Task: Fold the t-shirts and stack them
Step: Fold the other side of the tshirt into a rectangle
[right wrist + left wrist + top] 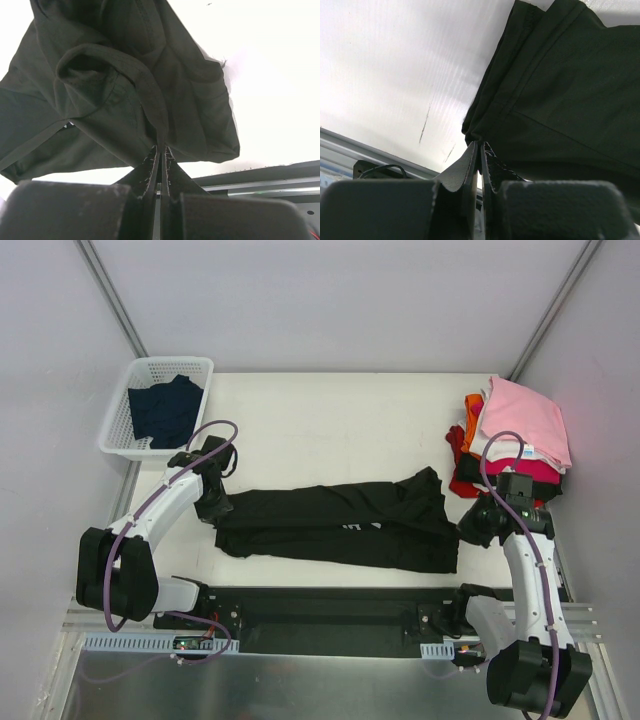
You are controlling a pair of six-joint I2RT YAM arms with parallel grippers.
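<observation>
A black t-shirt (340, 525) lies folded into a long band across the near middle of the table, with a bit of white print showing at its front fold. My left gripper (218, 512) is shut on the band's left end, pinching a corner of cloth (560, 90) between its fingertips (480, 146). At the right end, my right gripper (468, 530) is shut on a hem strip of the same shirt (100, 100), which hangs down from the closed jaws (161, 148). A stack of folded t-shirts sits at the right edge: pink (528, 418) on top, with orange (472, 410), magenta (540, 470) and red (460, 468) below.
A white mesh basket (140, 370) stands at the table's back left corner with a dark navy t-shirt (165, 410) in it. A black rail runs along the near edge, between the two arm bases (330, 615).
</observation>
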